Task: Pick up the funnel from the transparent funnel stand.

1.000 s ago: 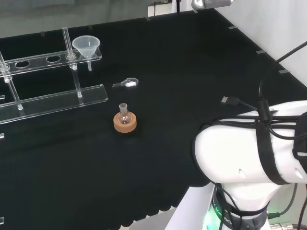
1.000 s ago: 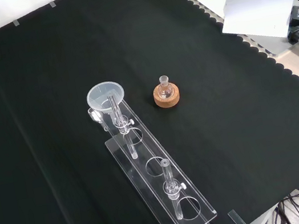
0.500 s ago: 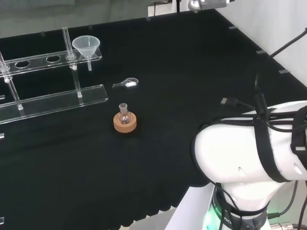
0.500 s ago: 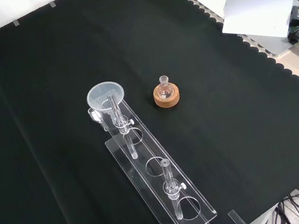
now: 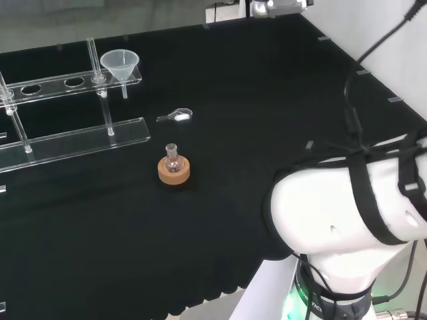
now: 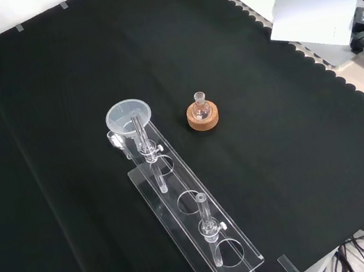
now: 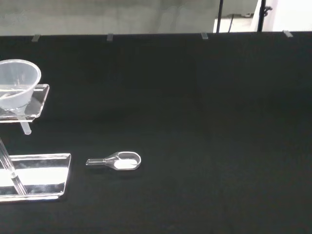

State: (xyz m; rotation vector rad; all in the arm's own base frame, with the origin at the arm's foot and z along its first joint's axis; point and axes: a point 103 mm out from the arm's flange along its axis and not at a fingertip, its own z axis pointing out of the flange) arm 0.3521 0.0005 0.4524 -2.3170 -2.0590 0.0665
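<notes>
**One funnel sits in its stand, untouched**

One clear funnel (image 5: 121, 65) rests in the end hole of the stand (image 5: 67, 137), at the left of the head view. Its cone sits above the upper shelf and its stem hangs below it. The stand is a clear rack with two shelves joined by thin posts. The front view looks down its length: the funnel (image 6: 129, 118) sits at the far end of the stand (image 6: 199, 235), and open round holes run along the upper shelf toward the camera.

Just right of the stand in the head view lies a small clear scoop (image 5: 176, 115), flat on the black cloth (image 5: 253, 100). The wrist view gives the scoop (image 7: 117, 161) best, with a white patch in its bowl, and shows the funnel (image 7: 17, 83) close by on the shelf end. In the front view the scoop shows just below and left of the funnel.

Nearer the camera in the head view, a small round flask (image 5: 173, 159) stands upright in a cork ring (image 5: 173, 171), apart from the stand. In the front view the flask (image 6: 200, 108) stands just right of the funnel.

At the right of the head view bulks the white arm (image 5: 340, 220). Whether the hand's fingers are spread or curled cannot be told.
</notes>
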